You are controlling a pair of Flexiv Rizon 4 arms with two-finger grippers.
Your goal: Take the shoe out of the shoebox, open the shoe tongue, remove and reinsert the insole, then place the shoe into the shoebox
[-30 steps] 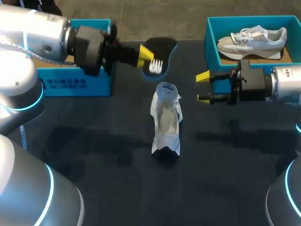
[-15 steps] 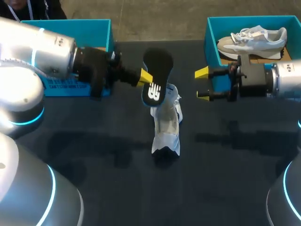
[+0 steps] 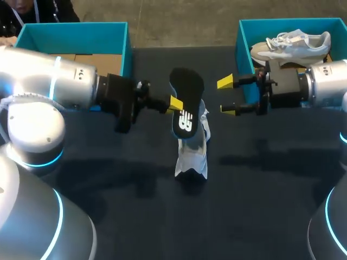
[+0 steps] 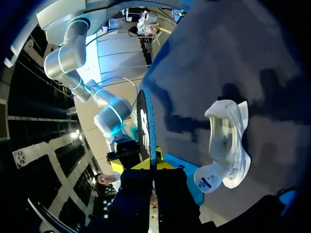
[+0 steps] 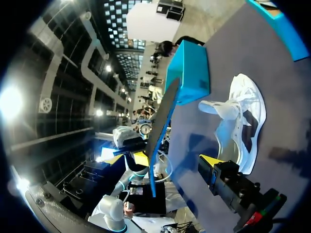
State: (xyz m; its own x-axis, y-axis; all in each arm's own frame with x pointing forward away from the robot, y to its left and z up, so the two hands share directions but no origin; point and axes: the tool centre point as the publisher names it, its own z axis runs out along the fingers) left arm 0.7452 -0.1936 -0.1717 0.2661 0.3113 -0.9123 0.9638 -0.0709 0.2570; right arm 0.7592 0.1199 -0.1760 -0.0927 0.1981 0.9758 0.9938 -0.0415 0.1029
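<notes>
- Shoebox (image 3: 126,46) on the left stands behind the left pincer (image 3: 174,103), beside my arm. Where I can see in, it shows only bare cardboard, so it is likely the box this job ends at.
- Left pincer pinches the insole (image 3: 190,86) by one long edge about mid-length, fingers pressed on both faces. That grip, I judge, leaves both ends free, so that one can be fed into the shoe (image 3: 192,149).
- Insole is held roughly flat just past the fingertips and shows edge-on in the left wrist view (image 4: 146,126). Its long axis slopes slightly down toward the far side of the worktop (image 3: 135,216), printed end highest.
- Shoe lies on the worktop below and ahead of the left pincer, mouth up and tongue thrown open. Its long axis runs away from me, roughly in line with the insole. The tongue seems flipped toward the far end, so the toe probably points away, though I cannot be sure.
- Right pincer (image 3: 226,96) hangs spread and empty, with the insole and shoe ahead of its tips and apart from them. I'd guess it waits there to steady the shoe or its tongue.
- Behind the right pincer, a second shoebox (image 3: 244,54) holds another shoe (image 3: 293,43) lying crosswise.
</notes>
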